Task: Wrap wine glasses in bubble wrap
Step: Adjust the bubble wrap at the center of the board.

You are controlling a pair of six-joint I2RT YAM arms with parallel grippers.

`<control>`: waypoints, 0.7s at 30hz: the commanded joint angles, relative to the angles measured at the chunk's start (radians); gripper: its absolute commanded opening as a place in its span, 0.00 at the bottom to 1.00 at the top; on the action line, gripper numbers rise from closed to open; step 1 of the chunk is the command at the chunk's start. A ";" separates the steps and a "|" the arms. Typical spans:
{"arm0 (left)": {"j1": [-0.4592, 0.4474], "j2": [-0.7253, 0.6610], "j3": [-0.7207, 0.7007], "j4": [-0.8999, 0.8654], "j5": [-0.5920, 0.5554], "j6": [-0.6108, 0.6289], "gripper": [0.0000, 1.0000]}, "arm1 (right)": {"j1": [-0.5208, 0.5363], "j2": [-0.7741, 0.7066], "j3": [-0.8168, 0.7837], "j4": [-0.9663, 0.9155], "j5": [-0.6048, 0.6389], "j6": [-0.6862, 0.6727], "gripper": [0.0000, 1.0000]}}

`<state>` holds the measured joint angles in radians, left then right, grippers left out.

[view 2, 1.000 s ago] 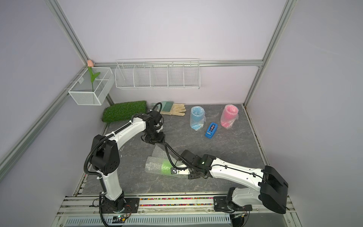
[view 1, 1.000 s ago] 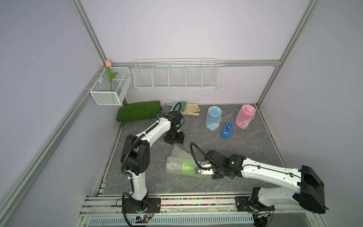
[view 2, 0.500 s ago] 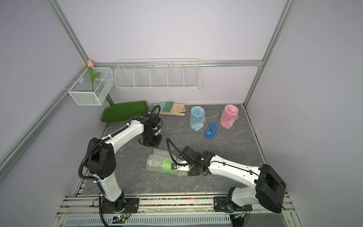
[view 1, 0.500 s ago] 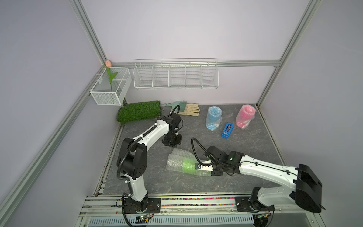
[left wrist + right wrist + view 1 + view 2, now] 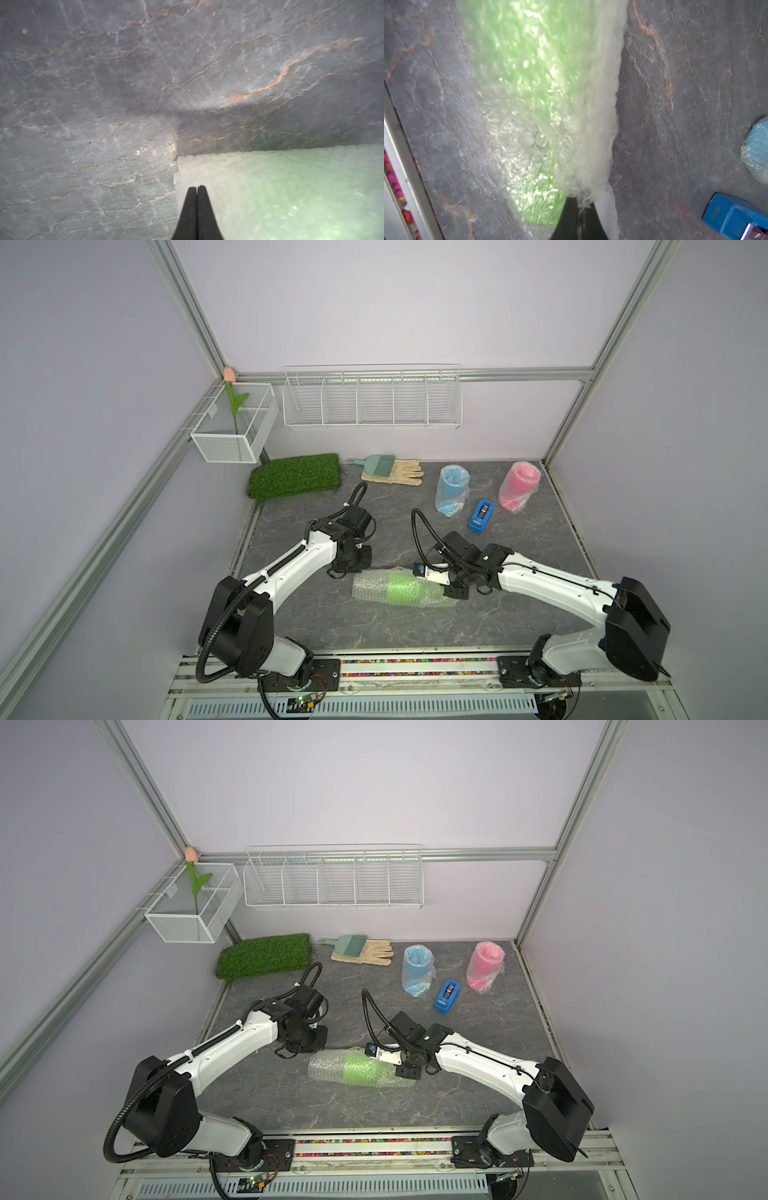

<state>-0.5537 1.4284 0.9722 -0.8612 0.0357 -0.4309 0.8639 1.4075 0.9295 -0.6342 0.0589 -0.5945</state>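
Observation:
The lime green wine glass (image 5: 401, 591) (image 5: 359, 1068) lies on its side at the front middle of the table, rolled inside a tube of bubble wrap (image 5: 368, 587) (image 5: 593, 116). My right gripper (image 5: 453, 594) (image 5: 580, 204) is at the roll's right end, shut on a bunched edge of the bubble wrap. My left gripper (image 5: 351, 571) (image 5: 196, 187) is shut with nothing between its fingers, its tips over the roll's left end (image 5: 239, 187). The blue wine glass (image 5: 452, 489) and the pink wine glass (image 5: 518, 486) stand wrapped at the back right.
A blue tape dispenser (image 5: 481, 516) (image 5: 735, 216) sits between the blue and pink rolls. A green turf mat (image 5: 296, 480), a glove (image 5: 399, 473) and a small brush (image 5: 376, 464) lie along the back. The metal front rail (image 5: 402, 166) runs close to the roll.
The loose flap of bubble wrap has been rolled over the green glass into a closed tube. My left arm has come forward to the roll's left end and its gripper has shut.

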 commanded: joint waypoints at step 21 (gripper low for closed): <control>-0.009 -0.189 0.133 0.161 0.278 0.788 0.49 | 0.017 -0.116 -0.027 -0.020 -0.039 -0.121 0.07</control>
<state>-0.5629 1.2236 1.0733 -0.6556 0.1425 0.0505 0.8707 1.3167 0.9199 -0.6392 0.0334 -0.6735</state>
